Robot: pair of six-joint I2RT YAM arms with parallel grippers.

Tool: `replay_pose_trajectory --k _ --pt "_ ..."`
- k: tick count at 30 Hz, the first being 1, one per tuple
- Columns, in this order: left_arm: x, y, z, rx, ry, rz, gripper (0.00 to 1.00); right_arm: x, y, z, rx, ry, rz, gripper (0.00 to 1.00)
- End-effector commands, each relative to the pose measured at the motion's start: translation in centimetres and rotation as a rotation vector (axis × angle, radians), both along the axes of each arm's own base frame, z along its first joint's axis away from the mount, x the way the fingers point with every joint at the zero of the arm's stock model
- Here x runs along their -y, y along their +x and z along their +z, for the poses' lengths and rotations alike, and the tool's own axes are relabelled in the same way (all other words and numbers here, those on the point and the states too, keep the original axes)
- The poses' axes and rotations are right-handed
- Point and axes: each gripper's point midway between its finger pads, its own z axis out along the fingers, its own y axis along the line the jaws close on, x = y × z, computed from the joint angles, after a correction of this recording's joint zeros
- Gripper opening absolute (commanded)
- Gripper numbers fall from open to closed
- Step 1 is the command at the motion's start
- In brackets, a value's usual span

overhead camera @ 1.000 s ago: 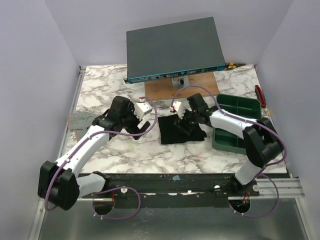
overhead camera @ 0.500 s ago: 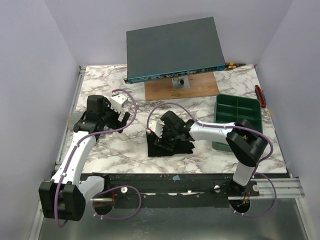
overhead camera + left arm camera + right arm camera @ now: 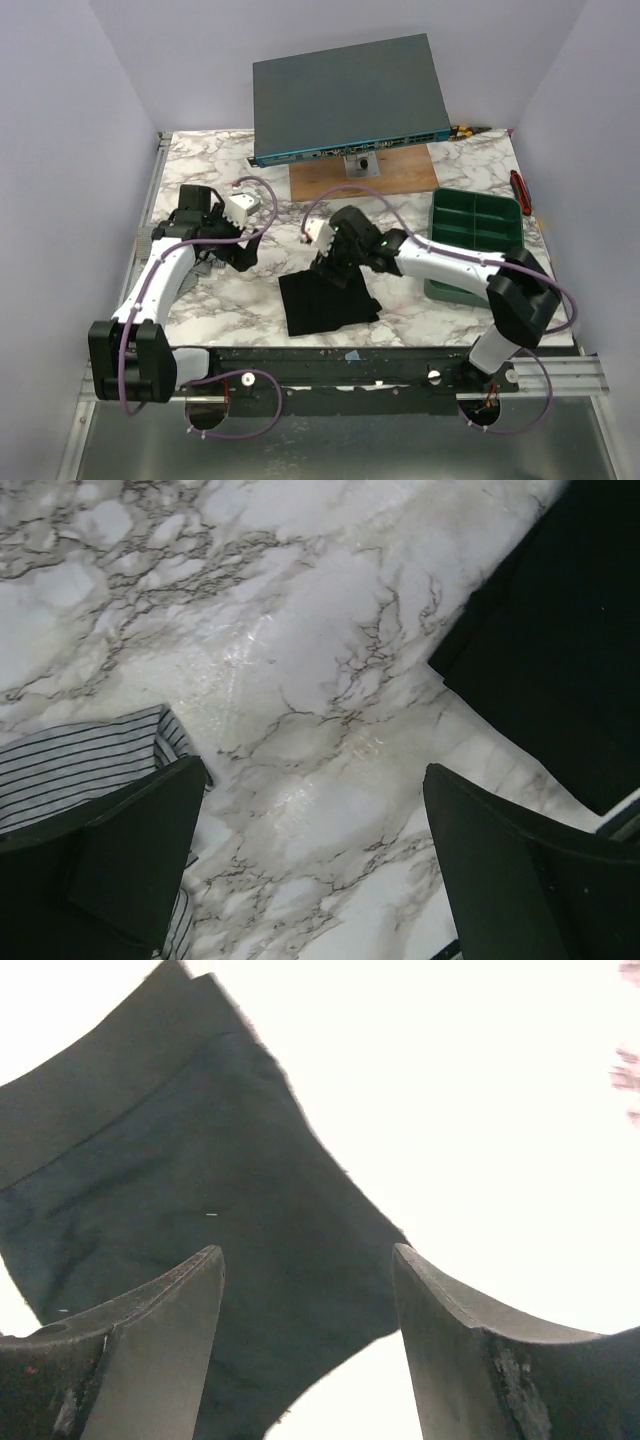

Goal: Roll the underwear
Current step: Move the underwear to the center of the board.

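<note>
Left pincer (image 3: 312,770) and right pincer (image 3: 307,1252) gape empty; black cloth underwear (image 3: 328,302) lies flat on the marbled surface (image 3: 420,310), rolling not yet begun.

Two arms (image 3: 165,275), one black underwear (image 3: 325,302), one striped cloth (image 3: 75,765), one grey switch (image 3: 345,95), one wooden board (image 3: 400,172) — one green tray (image 3: 476,216)

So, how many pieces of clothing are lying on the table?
2. The black underwear lies flat near the front middle of the table. A striped cloth lies at the left side, right beside the left gripper. The arms may hide more.
</note>
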Motion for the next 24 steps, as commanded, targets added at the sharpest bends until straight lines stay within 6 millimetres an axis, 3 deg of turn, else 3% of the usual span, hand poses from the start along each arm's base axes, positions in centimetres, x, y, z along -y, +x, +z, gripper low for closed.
replay_pose_trajectory --k 1,6,13,24 --pt "2.2 -1.7 0.0 -0.104 -0.078 -0.152 0.99 2.8 2.9 2.9 0.000 0.045 -0.123 0.72" --pt "5.0 -3.0 -2.1 -0.215 -0.036 -0.267 0.99 5.5 3.9 1.9 -0.173 0.064 -0.157 0.73" --pt "8.7 -2.9 -3.7 -0.410 -0.077 -0.327 0.99 7.1 3.7 -0.9 -0.315 0.045 -0.118 0.77" --pt "11.1 -2.4 -6.6 -0.535 -0.051 -0.309 0.96 6.8 4.2 -4.6 -0.416 0.026 -0.097 0.78"
